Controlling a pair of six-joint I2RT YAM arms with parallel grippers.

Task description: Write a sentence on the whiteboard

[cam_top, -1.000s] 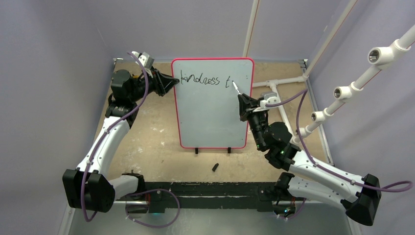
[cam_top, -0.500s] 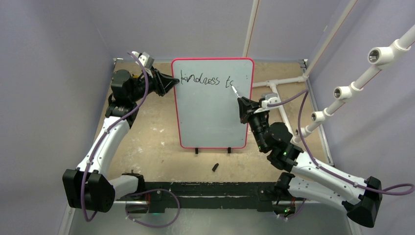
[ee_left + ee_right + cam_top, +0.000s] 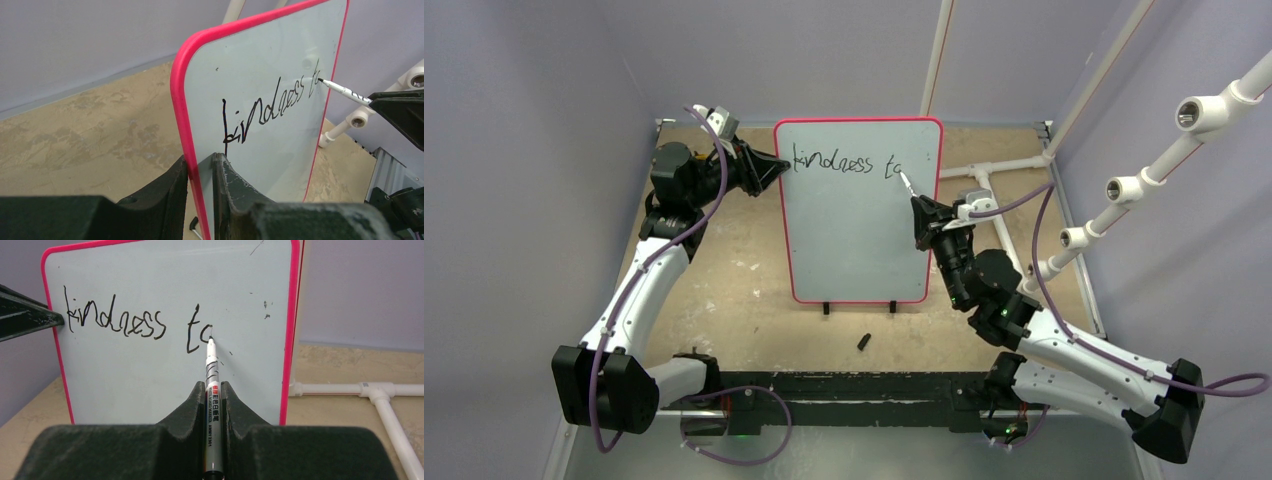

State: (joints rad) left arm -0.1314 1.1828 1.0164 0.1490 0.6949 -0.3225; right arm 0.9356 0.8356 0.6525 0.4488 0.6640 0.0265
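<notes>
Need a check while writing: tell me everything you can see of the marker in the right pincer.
The marker is a thin uncapped pen: pale grey barrel, black print, a small red label, black tip. The right pincer is shut on its barrel, which points straight out of the grip. Its tip touches the upright whiteboard at the "o" ending the sentence, which reads "kindness to".

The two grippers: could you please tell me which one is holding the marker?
The right gripper, which pinches the marker with its tip on the whiteboard; the left gripper instead clamps the whiteboard's pink edge.
</notes>
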